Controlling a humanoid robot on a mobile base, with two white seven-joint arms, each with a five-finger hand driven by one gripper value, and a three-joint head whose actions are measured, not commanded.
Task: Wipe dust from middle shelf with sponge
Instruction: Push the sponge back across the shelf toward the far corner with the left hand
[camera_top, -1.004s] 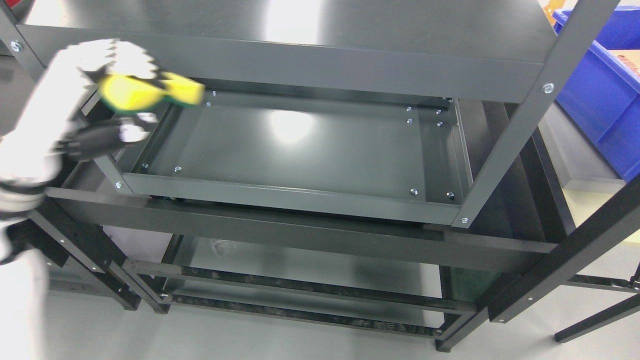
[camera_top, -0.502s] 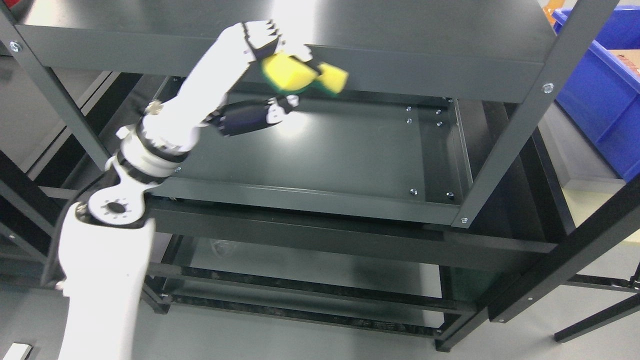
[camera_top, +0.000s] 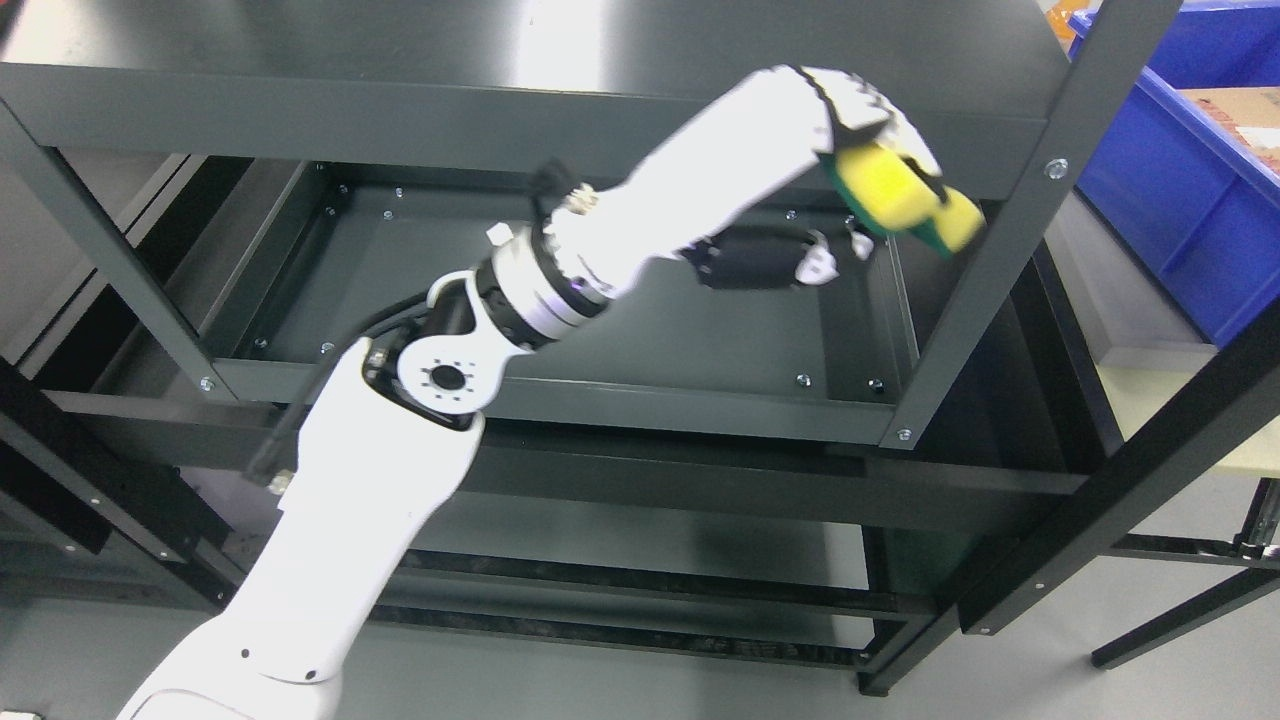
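Note:
My left hand (camera_top: 880, 190) is shut on a yellow sponge with a green scouring side (camera_top: 905, 200). It holds the sponge in the air at the right end of the rack, level with the front lip of the top shelf (camera_top: 400, 105) and close to the right front post (camera_top: 985, 250). The dark grey middle shelf (camera_top: 640, 330) lies below and behind the hand. My white left arm (camera_top: 640, 225) reaches up diagonally across the front of that shelf and hides part of it. The right arm is out of view.
A blue plastic bin (camera_top: 1180, 160) stands to the right of the rack. A second black rack frame (camera_top: 1150, 470) stands close on the right. The lower shelf (camera_top: 640, 550) and grey floor (camera_top: 1000, 680) lie below.
My left hand has swept the sponge from the rack's left end across to its right end, and the arm has stretched far into view. The camera has shifted slightly.

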